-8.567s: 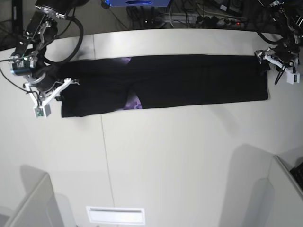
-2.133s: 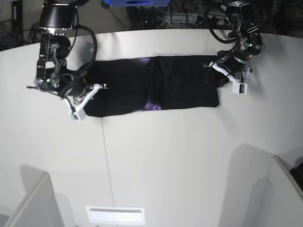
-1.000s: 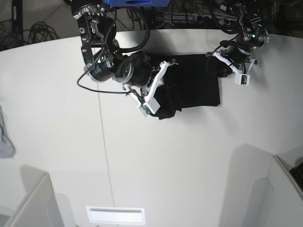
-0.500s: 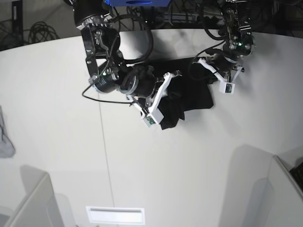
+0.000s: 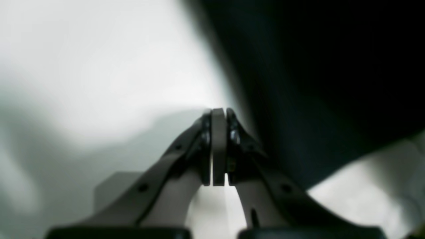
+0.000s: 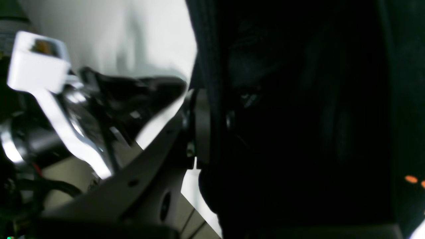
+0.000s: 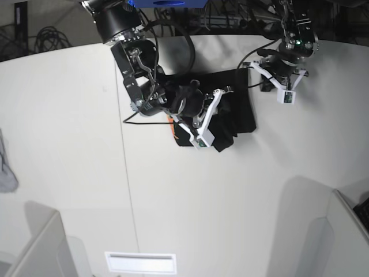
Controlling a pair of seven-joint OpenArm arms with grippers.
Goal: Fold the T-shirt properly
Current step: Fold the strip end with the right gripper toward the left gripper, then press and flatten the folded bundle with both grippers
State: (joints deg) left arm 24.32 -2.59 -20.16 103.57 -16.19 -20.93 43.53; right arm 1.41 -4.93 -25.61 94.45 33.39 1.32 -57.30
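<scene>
**Right gripper carries the shirt edge across for the last fold**

Right gripper [image 6: 212, 127] is clamped on a dark fold of the T-shirt [image 7: 239, 104]; in its wrist view the black cloth runs between the two pads and fills everything to that gripper's right. The shirt lies as a compact black bundle on the table [image 7: 184, 202], directly under this gripper, with a small orange spot of the print showing at the bundle's edge. Left gripper [image 5: 219, 146] has its pads pressed together with nothing between them; the shirt edge lies just beside it.

I judge that the final crosswise fold is in hand. The next move calls for laying the carried edge flat over the bundle, edges aligned, then releasing it without dragging the layers.

No brand, label or readable writing is visible anywhere.
</scene>
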